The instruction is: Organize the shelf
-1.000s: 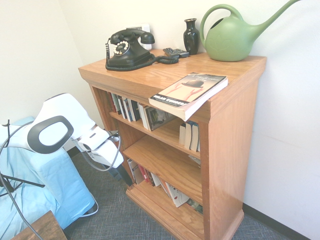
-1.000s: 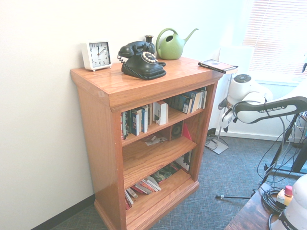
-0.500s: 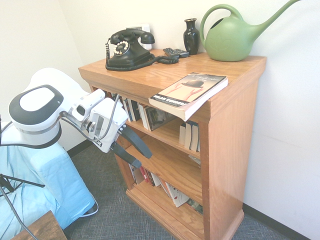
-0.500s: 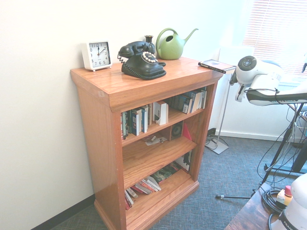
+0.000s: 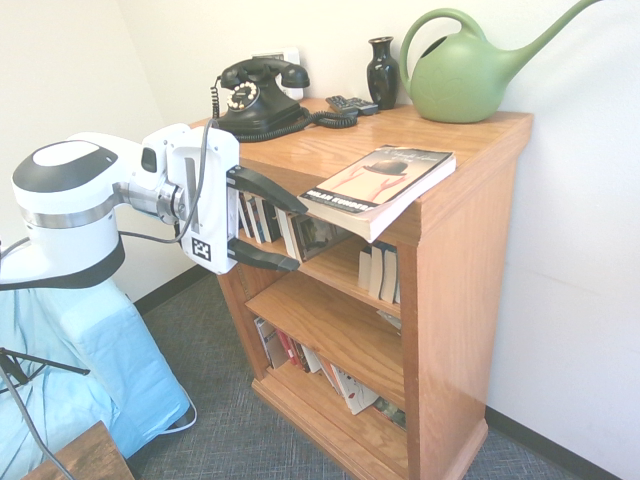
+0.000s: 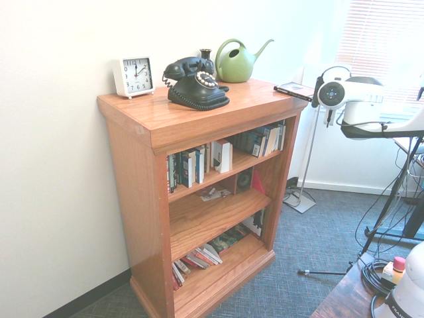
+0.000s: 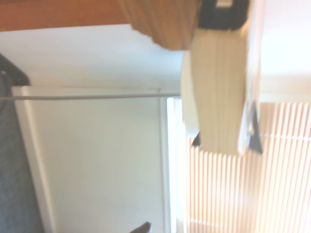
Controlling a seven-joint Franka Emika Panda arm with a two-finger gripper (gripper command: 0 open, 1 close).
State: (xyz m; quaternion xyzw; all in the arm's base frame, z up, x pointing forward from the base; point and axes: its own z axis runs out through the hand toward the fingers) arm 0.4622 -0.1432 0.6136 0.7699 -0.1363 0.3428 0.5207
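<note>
1. One book [image 5: 380,185] is seen lying flat on top of the shelf [image 5: 460,290], at a corner, with part of it poking out past the front edge.
2. The fingers of the gripper [image 5: 283,232] are spread wide apart, and nothing is held between them. They are pointed at the poking-out end of the book.
3. The book is thick, so it may feel a bit heavy for a paperback. Its cover looks soft and bendy, and its pages could fan open if only a few are pinched.
4. The book is best taken by the end that sticks out, with one finger put above and one below. The cover may be slippery, so a firm, flat squeeze is needed.
5. The shelf looks heavy and stiff, and is best left standing.
6. The phone [image 5: 258,100] and the vase [image 5: 382,74] should not be bumped; the vase could break.
</note>
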